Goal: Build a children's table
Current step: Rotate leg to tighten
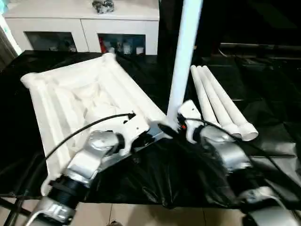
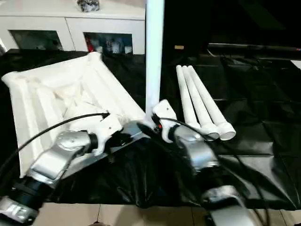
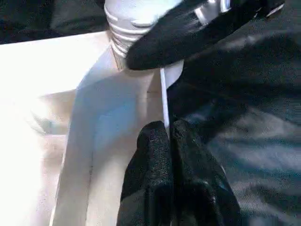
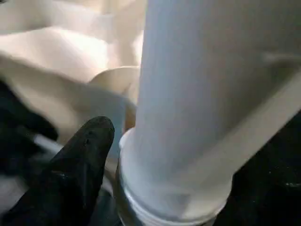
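Left eye view: the white table top [image 1: 89, 101] lies underside up on the black-covered counter [image 1: 263, 136], ribs showing, its long axis running from about 5 o'clock near the robot to 11 o'clock toward the white cabinet [image 1: 84, 23].
Standing leg: one white leg [image 1: 184, 56] stands nearly upright in the near right corner socket, long axis vertical with a slight lean toward 1 o'clock, its ribbed foot down at the socket.
Spare legs: three more legs [image 1: 221, 103] lie touching side by side at 3 o'clock of the top, flared ends toward the robot, long axes pointing to roughly 11 o'clock.
Left end effector [image 3: 167, 155]: fingers pressed together, pinching the thin rim of the top just beside the socket, which pins the top down.
Right end effector [image 1: 181, 123]: at the base of the standing leg; in the right wrist view one black finger [image 4: 84, 155] sits beside the leg with a gap, so the fingers look apart rather than clamped on it.
Step in hand: seating this leg, I'd judge.
Doing it well: keep the rim pinned, bring the leg true to vertical before pressing or turning it home, and let go only once it stands without leaning.
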Tool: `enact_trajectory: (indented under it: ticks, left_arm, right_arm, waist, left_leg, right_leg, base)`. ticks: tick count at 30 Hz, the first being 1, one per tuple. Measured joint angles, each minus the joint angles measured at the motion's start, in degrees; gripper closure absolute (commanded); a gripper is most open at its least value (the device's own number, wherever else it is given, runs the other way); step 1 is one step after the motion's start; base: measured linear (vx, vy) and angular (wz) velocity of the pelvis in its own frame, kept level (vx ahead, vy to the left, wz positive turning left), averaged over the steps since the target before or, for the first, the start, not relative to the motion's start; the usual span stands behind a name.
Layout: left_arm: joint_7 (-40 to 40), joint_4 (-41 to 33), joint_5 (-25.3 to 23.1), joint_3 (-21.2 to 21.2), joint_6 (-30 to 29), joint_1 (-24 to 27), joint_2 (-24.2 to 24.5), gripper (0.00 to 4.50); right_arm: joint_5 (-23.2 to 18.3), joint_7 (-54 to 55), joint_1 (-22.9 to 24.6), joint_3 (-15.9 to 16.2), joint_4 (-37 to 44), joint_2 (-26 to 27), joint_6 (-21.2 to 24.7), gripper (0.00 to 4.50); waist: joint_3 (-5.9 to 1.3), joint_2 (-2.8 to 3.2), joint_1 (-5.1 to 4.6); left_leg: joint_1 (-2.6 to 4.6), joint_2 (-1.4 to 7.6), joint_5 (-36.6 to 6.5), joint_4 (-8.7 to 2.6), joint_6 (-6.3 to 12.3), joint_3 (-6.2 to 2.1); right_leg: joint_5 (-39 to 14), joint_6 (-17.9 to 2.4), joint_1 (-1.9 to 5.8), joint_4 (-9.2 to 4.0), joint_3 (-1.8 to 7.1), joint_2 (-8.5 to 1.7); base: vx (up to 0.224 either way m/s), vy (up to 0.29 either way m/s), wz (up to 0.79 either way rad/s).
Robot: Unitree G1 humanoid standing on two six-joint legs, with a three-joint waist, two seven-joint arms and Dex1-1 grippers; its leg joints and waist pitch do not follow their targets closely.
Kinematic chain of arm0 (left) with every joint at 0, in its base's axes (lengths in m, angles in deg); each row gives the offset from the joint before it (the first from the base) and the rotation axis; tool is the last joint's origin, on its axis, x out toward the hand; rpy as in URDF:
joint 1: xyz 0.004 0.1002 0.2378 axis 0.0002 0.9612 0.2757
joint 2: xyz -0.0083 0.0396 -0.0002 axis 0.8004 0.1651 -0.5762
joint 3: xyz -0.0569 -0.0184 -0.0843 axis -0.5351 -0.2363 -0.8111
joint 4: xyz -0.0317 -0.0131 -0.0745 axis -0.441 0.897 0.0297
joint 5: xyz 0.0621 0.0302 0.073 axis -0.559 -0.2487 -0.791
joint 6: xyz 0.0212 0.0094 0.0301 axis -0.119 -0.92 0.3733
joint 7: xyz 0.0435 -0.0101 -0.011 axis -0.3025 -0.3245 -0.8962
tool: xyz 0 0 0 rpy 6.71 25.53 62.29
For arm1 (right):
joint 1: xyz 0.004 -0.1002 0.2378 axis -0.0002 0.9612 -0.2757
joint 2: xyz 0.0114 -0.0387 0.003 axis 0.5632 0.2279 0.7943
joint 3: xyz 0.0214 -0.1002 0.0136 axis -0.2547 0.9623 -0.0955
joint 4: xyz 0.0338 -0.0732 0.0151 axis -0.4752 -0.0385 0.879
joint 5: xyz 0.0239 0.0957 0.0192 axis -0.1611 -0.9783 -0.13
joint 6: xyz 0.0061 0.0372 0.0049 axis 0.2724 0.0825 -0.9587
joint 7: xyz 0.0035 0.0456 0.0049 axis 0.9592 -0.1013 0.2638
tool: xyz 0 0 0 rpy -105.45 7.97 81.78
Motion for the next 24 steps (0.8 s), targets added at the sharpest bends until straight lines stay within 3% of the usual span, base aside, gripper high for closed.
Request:
enact_trajectory:
  ticks: [4,8,9,12,15,24]
  left_arm:
    - [5.06,-0.75,1.56,0.04,2.17,0.99,2.7,4.5]
    - [8.4,-0.75,1.62,0.87,4.21,0.99,5.03,4.5]
    - [8.64,-0.73,1.61,1.01,4.4,0.99,5.18,4.5]
    - [9.02,-0.35,1.6,1.01,5.04,0.97,5.35,4.5]
    - [9.66,0.08,1.6,1.02,6.06,0.94,5.64,4.5]
    - [11.59,0.93,1.66,1.02,7.06,0.72,6.31,4.5]
  right_arm:
    - [-1.27,-7.16,1.01,1.37,3.16,-2.9,1.28,0.77]
    - [-1.65,-10.42,1.48,3.08,4.92,-4.73,1.59,0.77]
    - [-1.57,-10.42,1.48,3.1,4.92,-4.79,1.59,1.05]
    - [-1.18,-10.99,1.5,3.36,5.1,-4.81,1.7,1.12]
    - [-0.58,-11.62,1.69,3.97,6.3,-5.47,2.2,1.54]
    - [-1.11,-12.72,2.74,4.17,8.41,-5.74,3.82,1.75]
  waist:
    - [0.0,0.0,0.72]
    - [0.0,0.0,0.75]
    - [0.0,0.0,0.75]
    - [0.0,0.0,0.71]
    - [0.0,0.0,0.71]
    - [0.0,0.0,0.75]
  left_leg:
    - [0.01,0.01,0.0,-0.02,0.01,0.01]
    - [0.01,0.0,0.0,-0.01,0.01,0.02]
    - [0.01,0.0,0.0,-0.01,0.01,0.03]
    - [0.02,0.01,0.0,-0.01,0.0,0.03]
    - [0.02,0.01,0.0,-0.01,0.0,0.03]
    - [0.06,0.01,0.01,0.04,0.0,0.03]
  right_leg:
    - [0.0,0.0,0.0,-0.02,0.0,0.0]
    - [0.0,-0.01,0.01,-0.02,0.0,-0.01]
    - [0.01,-0.01,0.01,-0.02,0.0,-0.01]
    - [0.01,-0.01,0.01,0.0,0.0,0.0]
    - [0.01,-0.01,0.02,0.01,0.0,0.0]
    - [0.01,-0.01,0.03,0.1,0.0,-0.01]
  base:
    - [0.0,0.0,0.0]
    - [0.0,0.0,0.0]
    - [0.0,0.0,0.0]
    - [0.0,0.0,0.0]
    - [0.0,0.0,0.0]
    - [0.0,0.0,0.0]
